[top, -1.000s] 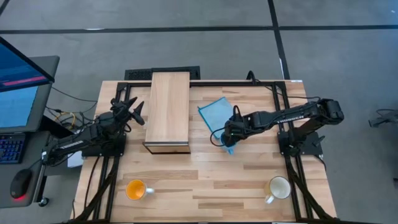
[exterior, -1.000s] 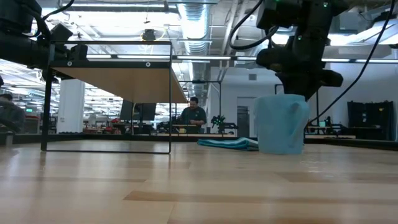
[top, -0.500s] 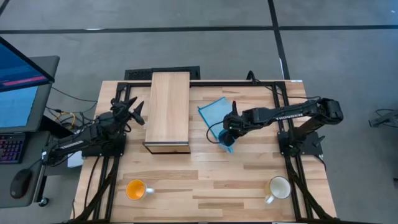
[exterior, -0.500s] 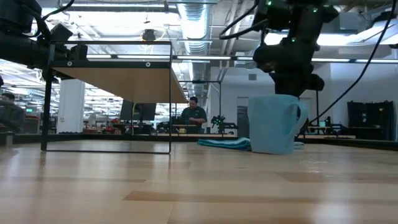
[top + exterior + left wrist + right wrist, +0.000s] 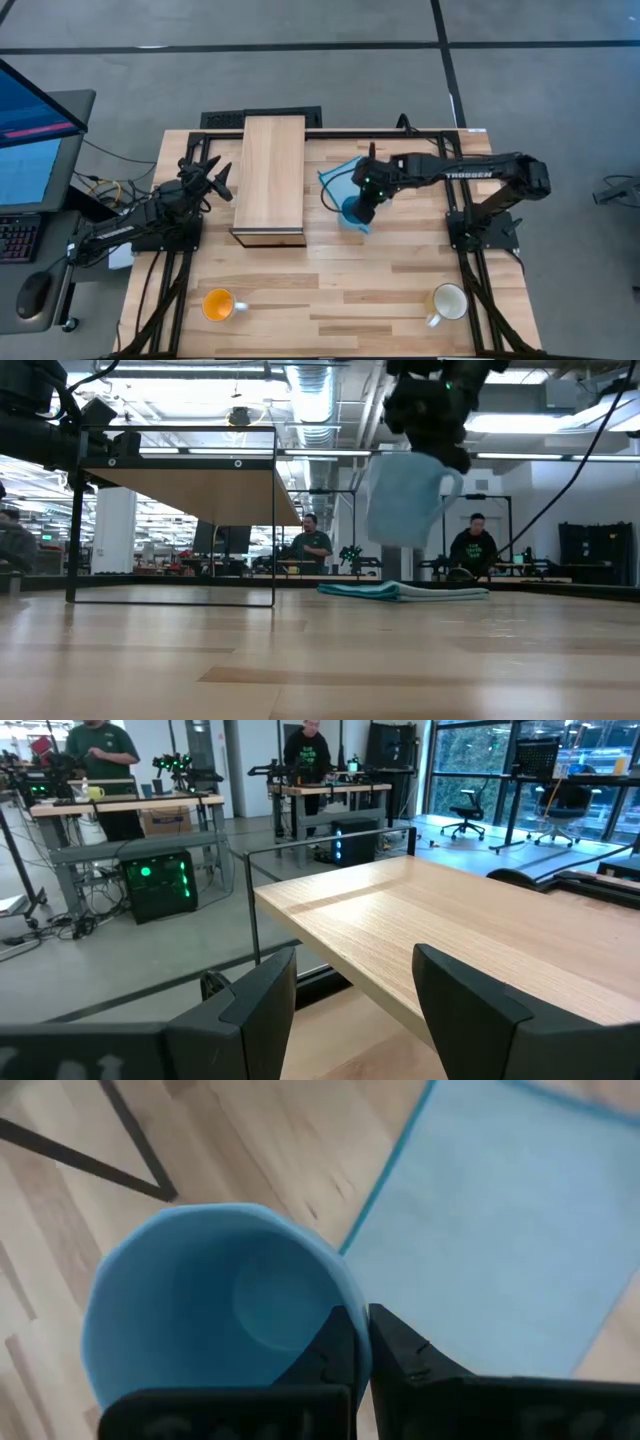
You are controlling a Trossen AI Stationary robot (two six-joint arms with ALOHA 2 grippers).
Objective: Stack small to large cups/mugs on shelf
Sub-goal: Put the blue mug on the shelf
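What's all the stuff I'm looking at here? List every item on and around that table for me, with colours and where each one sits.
Light-blue mug: one, lifted clear of the table, pinched by its rim, over the sheet's edge.
Orange mug: one, near front-left corner of the table.
Cream-white mug: one, near front-right corner.
Shelf: one, light wood, back-left of centre.
Blue sheet: one, flat, right of the shelf.
Table: one, pale wood planks.
Monitor: one, blue screen, left of the table.
People: three in the low view, far behind the table.
Left gripper: dark, open, beside the shelf.
Right gripper: dark, shut on the blue mug's rim.
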